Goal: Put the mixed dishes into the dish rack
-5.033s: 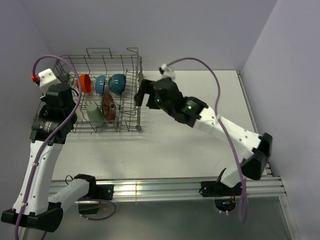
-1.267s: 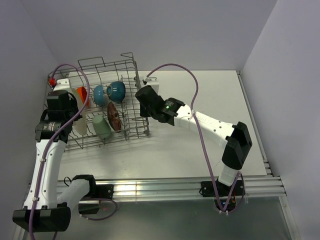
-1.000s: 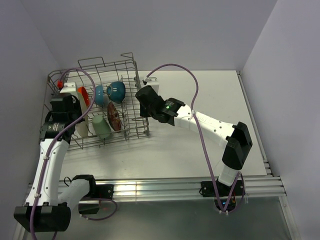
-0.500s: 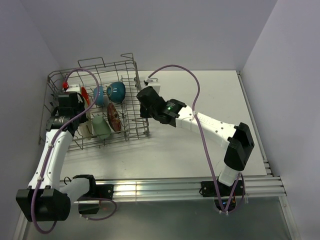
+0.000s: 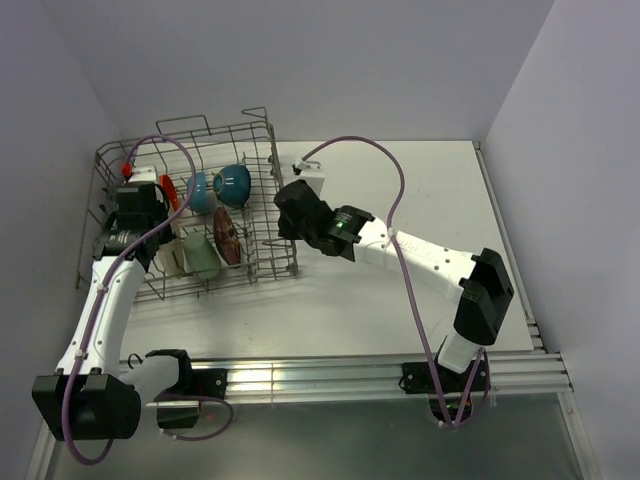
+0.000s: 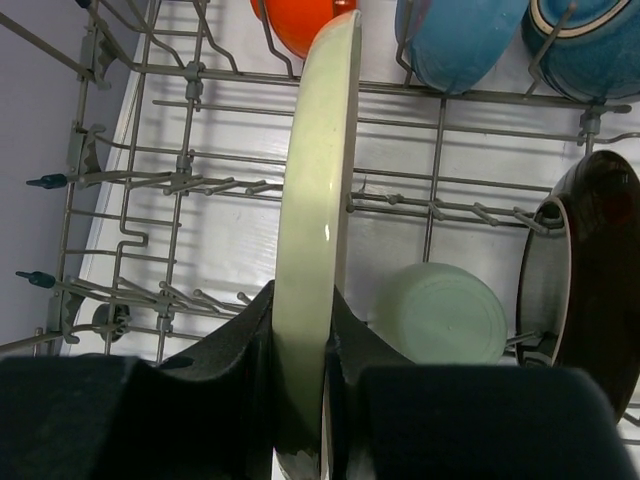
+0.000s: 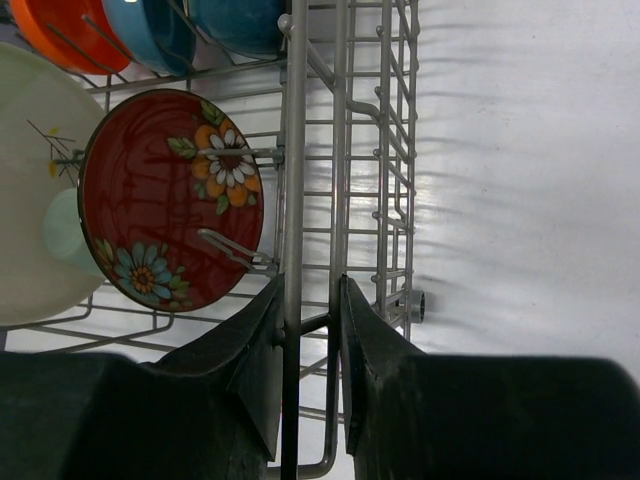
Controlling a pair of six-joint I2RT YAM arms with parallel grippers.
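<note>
The grey wire dish rack [image 5: 262, 130] stands at the table's far left. My left gripper [image 6: 300, 305] is shut on the cream plate [image 6: 320, 200], which stands on edge among the tines in the rack's left half. The pale green cup [image 6: 445, 325] lies just right of the plate. The red floral plate [image 7: 170, 200] stands on edge beside the cup. Along the back row sit the orange bowl [image 6: 300, 20], the small blue bowl [image 6: 460, 40] and the teal bowl [image 6: 590, 50]. My right gripper [image 7: 308, 295] is shut on the upright wires of the rack's right wall [image 7: 296, 150].
White tabletop [image 5: 420, 200] stretches right of the rack. Lilac walls close in on the left, back and right. An aluminium rail [image 5: 320, 375] with both arm bases runs along the near edge. Purple cables loop over both arms.
My left gripper has carried the plate down and slightly right, deeper between the tines. The right arm has shifted a little and its gripper has closed on the rack wall.
</note>
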